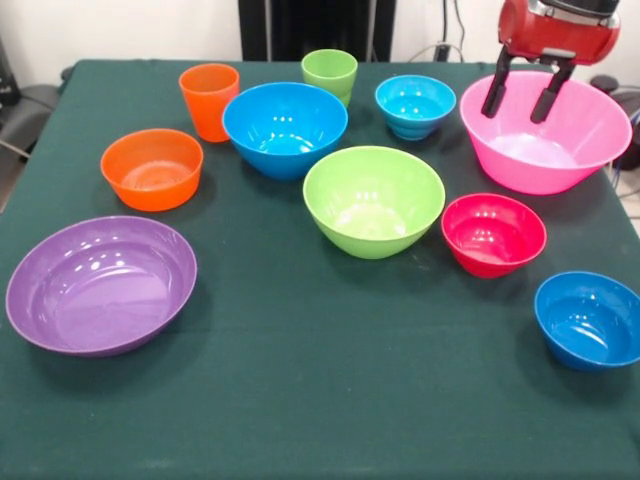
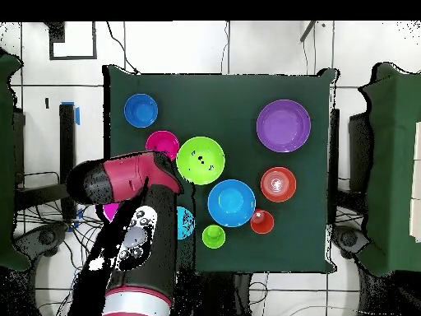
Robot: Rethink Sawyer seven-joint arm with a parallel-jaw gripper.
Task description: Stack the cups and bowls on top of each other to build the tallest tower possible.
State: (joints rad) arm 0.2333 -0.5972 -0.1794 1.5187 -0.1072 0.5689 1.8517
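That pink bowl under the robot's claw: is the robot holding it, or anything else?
Nothing is held. The gripper hangs open above the pink bowl, its two dark fingers apart with only air between them. Whether they touch the bowl's rim cannot be told.

Arm (image 2: 131,239): glossy red shells with black sections between them; a pale grey panel with dark round spots sits on the black link. Pincer (image 1: 528,93): two black, straight, slender fingers under a red housing.
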